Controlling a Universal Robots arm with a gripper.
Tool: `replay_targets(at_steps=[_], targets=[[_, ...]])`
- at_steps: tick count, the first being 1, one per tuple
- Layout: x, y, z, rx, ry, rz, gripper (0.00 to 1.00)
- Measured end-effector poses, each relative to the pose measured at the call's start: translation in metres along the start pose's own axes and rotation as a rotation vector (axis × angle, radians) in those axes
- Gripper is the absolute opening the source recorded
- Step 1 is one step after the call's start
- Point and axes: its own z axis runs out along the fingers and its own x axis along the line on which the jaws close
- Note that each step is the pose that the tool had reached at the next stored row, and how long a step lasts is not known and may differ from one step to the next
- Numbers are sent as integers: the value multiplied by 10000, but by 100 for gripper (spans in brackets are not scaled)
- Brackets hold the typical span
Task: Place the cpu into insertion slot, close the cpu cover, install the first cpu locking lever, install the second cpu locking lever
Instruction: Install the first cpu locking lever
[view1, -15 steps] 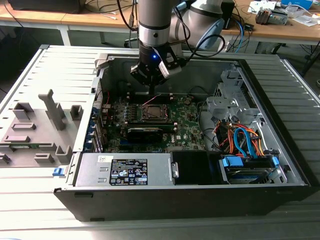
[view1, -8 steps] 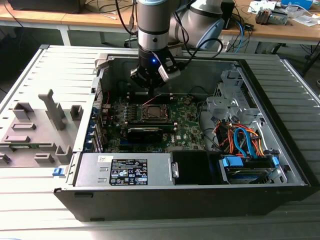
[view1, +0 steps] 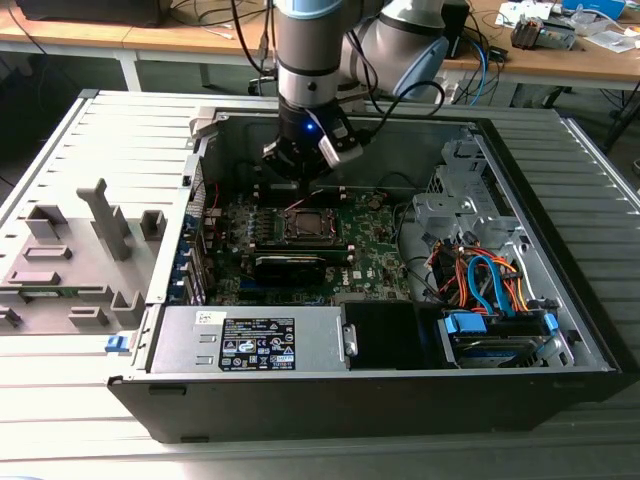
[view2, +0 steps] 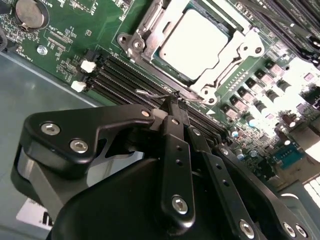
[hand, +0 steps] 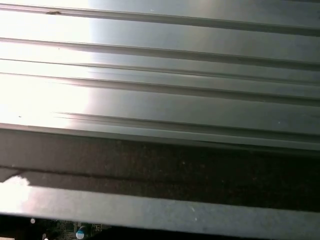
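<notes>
The black gripper (view2: 176, 102), nearest the lens in the second wrist view, has its fingers pressed together on a thin wire locking lever (view2: 159, 95) just ahead of its tips. Just beyond, the insertion slot (view2: 197, 47) holds the cpu (view2: 194, 42), with the metal cpu cover (view2: 220, 75) lying down over its edges. The wire could slip from so narrow a pinch, or spring back onto the memory slots (view2: 125, 75) beside the gripper if it misses its catch.
</notes>
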Motion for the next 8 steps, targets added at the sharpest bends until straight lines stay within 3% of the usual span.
replay_targets(at_steps=[8], targets=[[-77, -10, 98, 23, 5, -88, 11]])
